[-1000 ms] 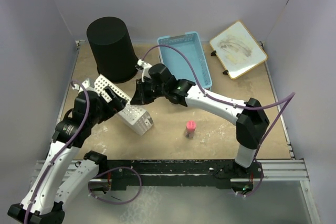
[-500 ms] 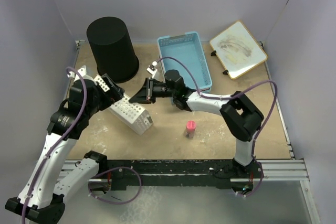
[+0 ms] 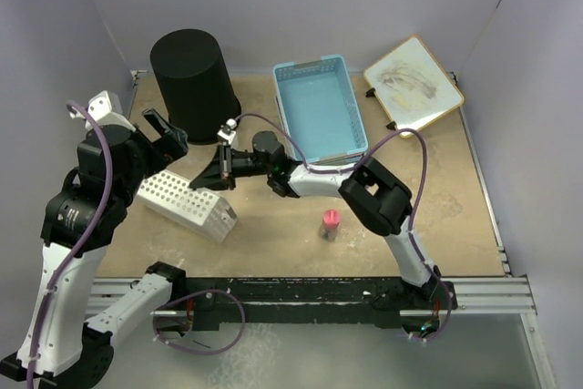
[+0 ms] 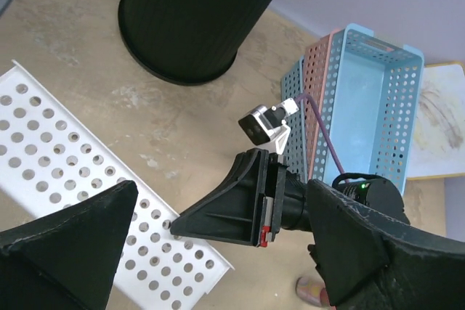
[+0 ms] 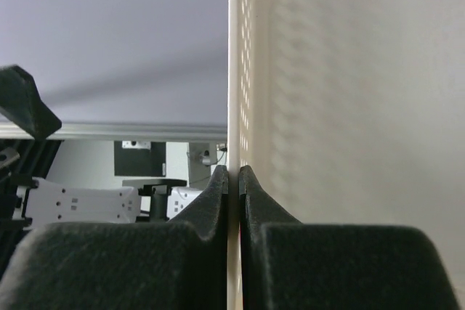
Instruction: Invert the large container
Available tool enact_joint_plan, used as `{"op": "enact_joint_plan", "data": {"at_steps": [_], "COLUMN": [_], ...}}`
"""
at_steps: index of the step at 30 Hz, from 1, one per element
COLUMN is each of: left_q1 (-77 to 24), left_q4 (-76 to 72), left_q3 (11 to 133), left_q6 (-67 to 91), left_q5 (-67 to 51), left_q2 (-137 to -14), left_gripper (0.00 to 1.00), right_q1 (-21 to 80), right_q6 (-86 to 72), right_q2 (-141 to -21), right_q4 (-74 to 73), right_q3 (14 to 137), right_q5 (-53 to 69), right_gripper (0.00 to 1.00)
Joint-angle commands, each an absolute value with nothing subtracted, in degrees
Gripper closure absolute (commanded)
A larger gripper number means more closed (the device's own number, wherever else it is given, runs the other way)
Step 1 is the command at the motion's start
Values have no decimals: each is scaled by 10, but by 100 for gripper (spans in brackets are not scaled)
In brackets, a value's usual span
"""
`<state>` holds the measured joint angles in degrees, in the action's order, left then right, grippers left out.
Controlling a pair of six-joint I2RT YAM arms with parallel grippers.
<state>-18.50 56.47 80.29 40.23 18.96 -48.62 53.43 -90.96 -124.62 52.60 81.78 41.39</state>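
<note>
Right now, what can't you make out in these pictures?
The bucket: its top is cut off by the left wrist view's edge.
Right wrist view: the white basket pinched by the right gripper blocks about half the view.
The small pink thing: too small in the top view to identify.

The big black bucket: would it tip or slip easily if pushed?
The black bucket probably resists tipping, since its flared rim is down. It looks like plastic, so likely light for its bulk. Ribbed sides may help grip.
</note>
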Motion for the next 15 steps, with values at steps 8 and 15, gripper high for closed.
{"op": "enact_joint_plan", "data": {"at_steps": [8, 15], "left_q1": [-183, -183], "left_q4": [589, 583], "left_q3": [793, 782], "left_q6": [390, 381], "left_q5": [215, 199], "left_q2": [-486, -493], "left_gripper": [4, 4], "right_q1": [497, 469], "right_q6": [-646, -591], "right_q2": [-1202, -1192], "right_q4": [61, -8], "right_q3": [865, 866], "right_q5": [218, 151], "right_gripper": [100, 78]}}
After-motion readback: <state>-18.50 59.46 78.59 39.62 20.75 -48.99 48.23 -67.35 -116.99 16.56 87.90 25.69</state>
